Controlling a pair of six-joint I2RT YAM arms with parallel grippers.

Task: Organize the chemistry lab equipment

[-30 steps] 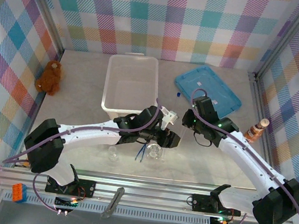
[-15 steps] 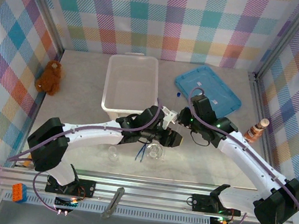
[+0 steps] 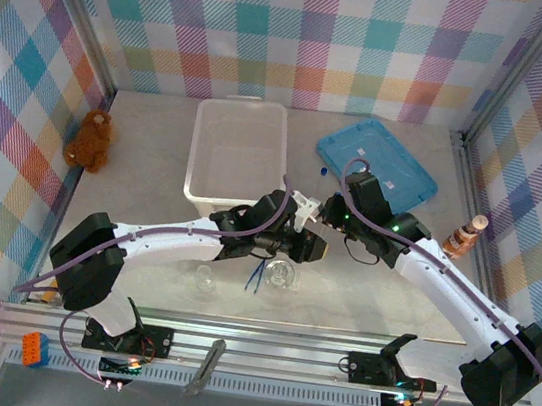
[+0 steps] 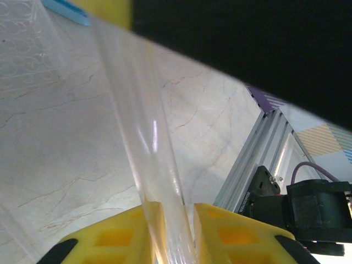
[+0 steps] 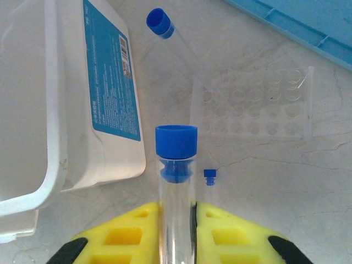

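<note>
Right end effector (image 5: 176, 212) clamps the capped tube (image 5: 176, 181), left end effector (image 4: 169, 217) closes on its lower end; seat it squarely in the rack (image 5: 258, 107).

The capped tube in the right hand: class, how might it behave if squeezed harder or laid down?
The tube looks thin, clear and rigid: probably light, but liable to crack under a hard squeeze. Its smooth round wall may slip in the right hand. Laid flat, it would likely roll.
</note>
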